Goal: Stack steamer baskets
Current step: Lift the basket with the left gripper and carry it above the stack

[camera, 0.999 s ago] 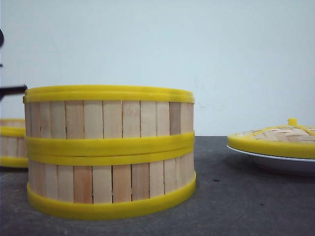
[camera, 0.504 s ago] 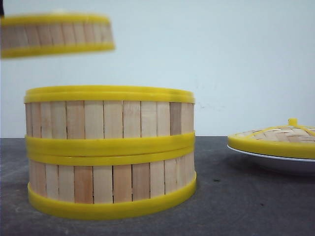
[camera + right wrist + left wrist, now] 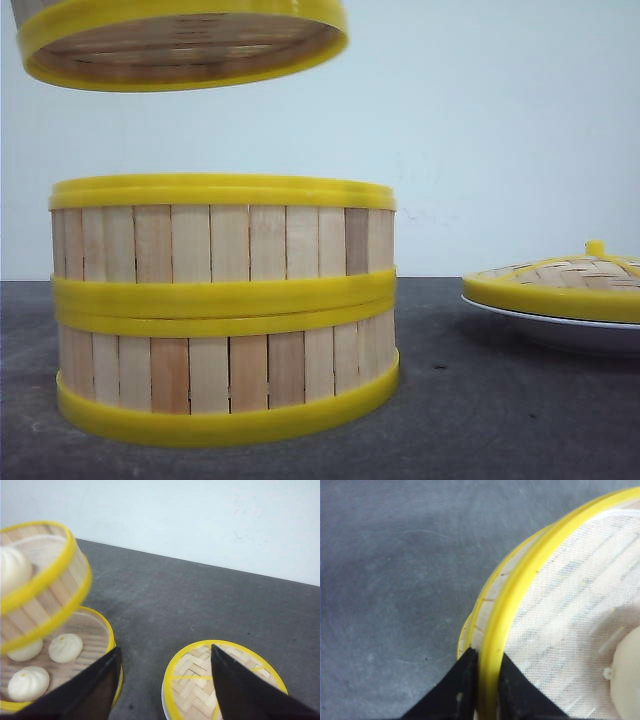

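The left gripper pinches the rim of a raised steamer basket, held above two stacked steamer baskets. The right gripper hangs open, empty, over a woven lid.

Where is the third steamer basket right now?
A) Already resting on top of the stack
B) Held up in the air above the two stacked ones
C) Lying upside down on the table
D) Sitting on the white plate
B: the third basket hangs clear above the two-basket stack, its rim pinched by the left pincer.
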`<action>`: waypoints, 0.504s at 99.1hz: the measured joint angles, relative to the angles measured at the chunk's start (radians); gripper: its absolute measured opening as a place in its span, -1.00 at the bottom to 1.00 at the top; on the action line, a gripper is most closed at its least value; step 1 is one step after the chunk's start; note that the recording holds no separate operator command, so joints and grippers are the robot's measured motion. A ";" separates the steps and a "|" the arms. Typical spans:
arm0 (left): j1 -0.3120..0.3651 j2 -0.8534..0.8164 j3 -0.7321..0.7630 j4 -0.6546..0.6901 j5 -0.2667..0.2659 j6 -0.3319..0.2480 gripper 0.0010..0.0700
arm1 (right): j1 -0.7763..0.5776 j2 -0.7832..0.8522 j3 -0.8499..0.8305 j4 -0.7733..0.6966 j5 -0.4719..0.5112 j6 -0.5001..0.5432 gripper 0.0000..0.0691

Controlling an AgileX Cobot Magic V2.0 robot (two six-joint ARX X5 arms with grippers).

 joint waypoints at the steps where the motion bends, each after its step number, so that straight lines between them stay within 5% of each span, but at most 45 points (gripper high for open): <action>1: -0.006 0.000 0.000 0.000 -0.004 0.001 -0.96 | 0.000 0.000 0.000 0.000 0.000 0.000 0.01; 23: -0.090 0.000 -0.005 0.003 -0.055 0.023 -0.96 | 0.000 0.000 0.000 0.000 0.000 -0.002 0.01; 50: -0.101 0.000 -0.119 0.041 -0.066 0.031 -0.96 | 0.000 0.000 0.000 0.000 0.000 -0.002 0.01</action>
